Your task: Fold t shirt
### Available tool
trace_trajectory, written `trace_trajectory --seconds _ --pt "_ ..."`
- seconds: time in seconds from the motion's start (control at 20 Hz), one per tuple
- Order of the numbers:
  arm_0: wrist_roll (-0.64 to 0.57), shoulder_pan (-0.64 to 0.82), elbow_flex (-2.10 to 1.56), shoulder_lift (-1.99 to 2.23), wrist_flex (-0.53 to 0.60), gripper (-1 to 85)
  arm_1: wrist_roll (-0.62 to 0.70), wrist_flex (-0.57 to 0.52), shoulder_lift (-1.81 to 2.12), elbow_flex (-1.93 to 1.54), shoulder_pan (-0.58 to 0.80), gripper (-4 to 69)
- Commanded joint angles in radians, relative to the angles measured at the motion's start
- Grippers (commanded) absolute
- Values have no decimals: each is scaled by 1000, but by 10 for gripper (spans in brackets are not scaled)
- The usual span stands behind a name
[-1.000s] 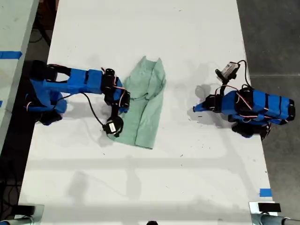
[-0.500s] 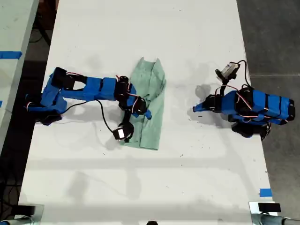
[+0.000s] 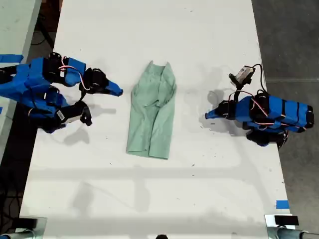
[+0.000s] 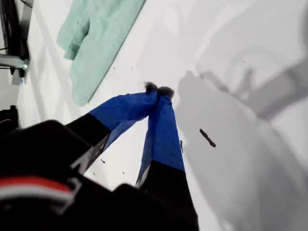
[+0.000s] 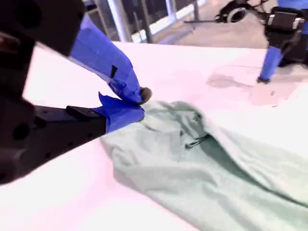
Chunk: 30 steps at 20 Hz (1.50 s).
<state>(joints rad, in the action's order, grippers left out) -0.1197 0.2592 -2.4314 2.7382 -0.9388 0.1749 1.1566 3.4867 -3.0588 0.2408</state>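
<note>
The t shirt (image 3: pixel 152 114) lay flat on the white worktop (image 3: pixel 149 199), folded into a long narrow strip with its collar end at one tip, wrinkled along the middle. It rested between the two sets of jaws, touched by neither.

My first gripper (image 3: pixel 207 116) sat low over the bare worktop with its jaws clenched, tips meeting and nothing between them (image 4: pixel 159 89). The shirt (image 4: pixel 96 38) was well ahead of those tips and off to one side.

My second gripper (image 3: pixel 118 91) hung opposite, jaws pinched together and empty (image 5: pixel 137 103). The shirt's collar end (image 5: pixel 207 168) lay just beyond its tips, close but apart, with the other arm visible farther past the fabric.
</note>
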Motion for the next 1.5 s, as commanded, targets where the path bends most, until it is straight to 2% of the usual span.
trace_trajectory --seconds 0.0,0.05,0.15,0.6,0.8,1.45 --pt "21 38 -603 486 129 -2 -5 6 17 -55 5 -11" --pt "-3 49 -721 641 110 -2 -5 6 17 -55 5 -11" --pt "-43 52 -758 861 -20 -2 -6 6 17 -55 5 -11" --pt "-48 40 -773 867 -14 -2 -8 6 18 -55 5 -11" --pt "-46 40 -773 867 -14 -2 -64 37 18 -55 18 -15" --pt "-48 41 -775 867 -12 -2 -29 25 18 -55 17 -14"
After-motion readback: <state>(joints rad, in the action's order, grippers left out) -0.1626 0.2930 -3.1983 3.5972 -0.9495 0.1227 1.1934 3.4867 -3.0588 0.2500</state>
